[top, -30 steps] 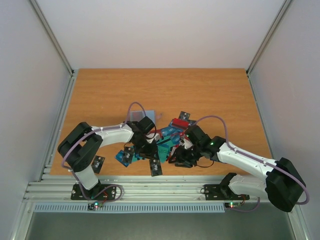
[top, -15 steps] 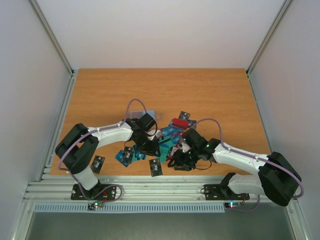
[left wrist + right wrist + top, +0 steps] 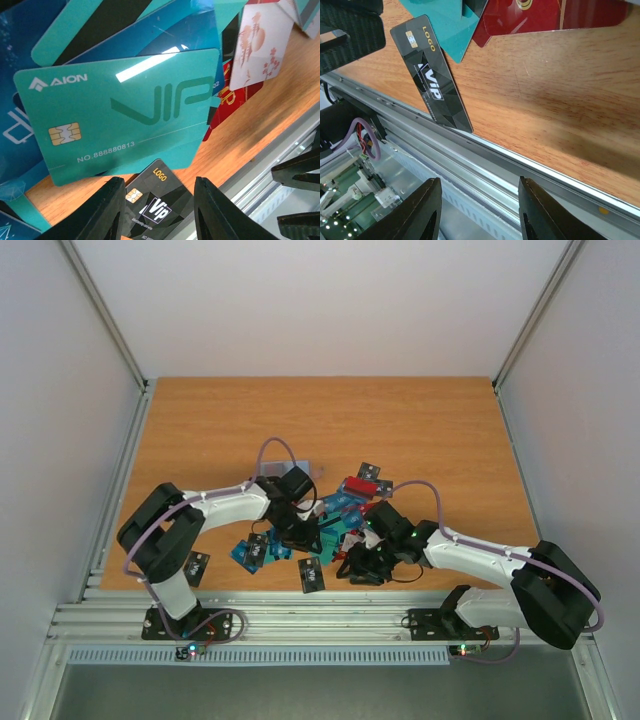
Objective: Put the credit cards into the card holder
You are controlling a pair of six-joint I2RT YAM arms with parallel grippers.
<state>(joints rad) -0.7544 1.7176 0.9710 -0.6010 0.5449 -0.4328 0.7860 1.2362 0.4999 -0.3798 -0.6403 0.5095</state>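
Note:
Several credit cards lie in a loose pile at mid-table. My left gripper is open and empty over the pile's near side. In the left wrist view it straddles a black VIP card lying flat, with a teal VIP card just beyond. My right gripper is open and empty, low over the near table edge; in the right wrist view it hangs above the metal rail. The same black card lies at the edge. A pale blue-grey flat thing behind the left wrist may be the card holder; I cannot tell.
A red card and a black card lie at the pile's far side. Another black card lies alone near the left arm's base. The aluminium rail runs along the near table edge. The two grippers are close together.
My right gripper has moved down and slightly nearer the table's front edge. The left gripper has shifted slightly toward the far side over the cards.

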